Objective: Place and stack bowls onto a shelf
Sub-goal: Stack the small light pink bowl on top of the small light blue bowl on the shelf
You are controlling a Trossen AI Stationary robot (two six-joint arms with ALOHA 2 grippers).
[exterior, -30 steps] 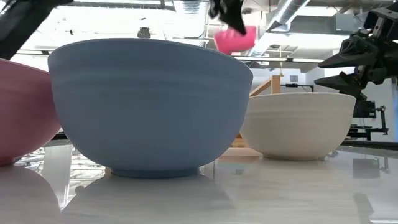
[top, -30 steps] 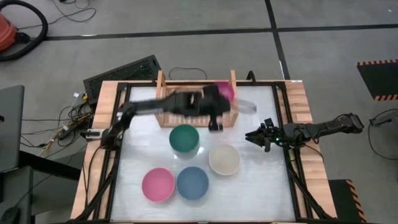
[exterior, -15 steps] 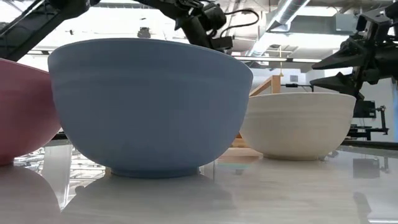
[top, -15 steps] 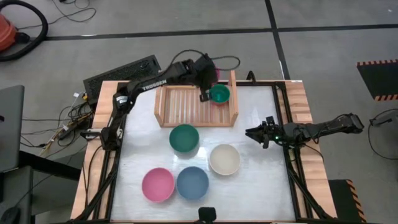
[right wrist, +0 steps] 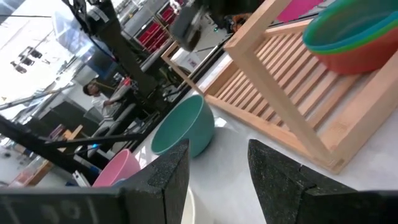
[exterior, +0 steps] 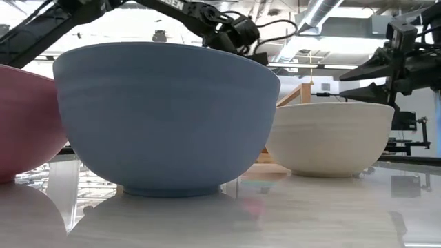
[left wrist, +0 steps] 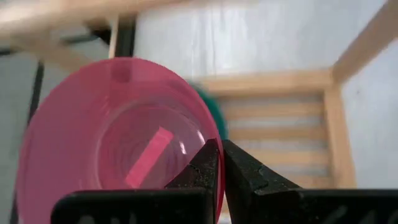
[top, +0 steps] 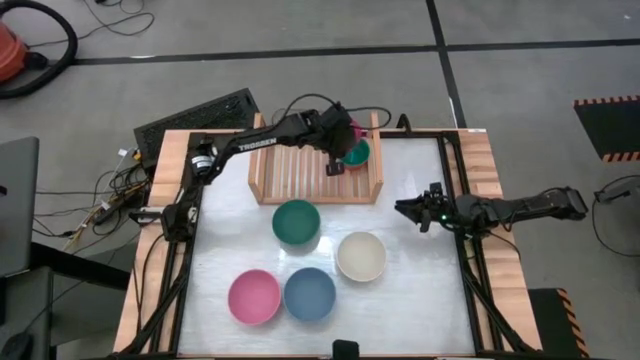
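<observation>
Left gripper (left wrist: 217,163) pinches the magenta bowl (left wrist: 118,140) over the small stack (right wrist: 348,37) in the shelf (top: 300,170) right end; right gripper (right wrist: 217,165) waits spread; teal (top: 296,222), cream (top: 361,256), pink (top: 253,297), blue (top: 309,293) bowls remain on the table.

Left arm is stretched out from its base at the desk's left edge, reaching across to the right end of the shelf, wrist bent down. Its left pincer (top: 340,152) has both dark fingers (left wrist: 208,167) pressed close together, clamped on a thin rim. Right arm lies low along the right edge, its right pincer (top: 408,211) parted wide, fingers (right wrist: 277,168) well apart.
</observation>
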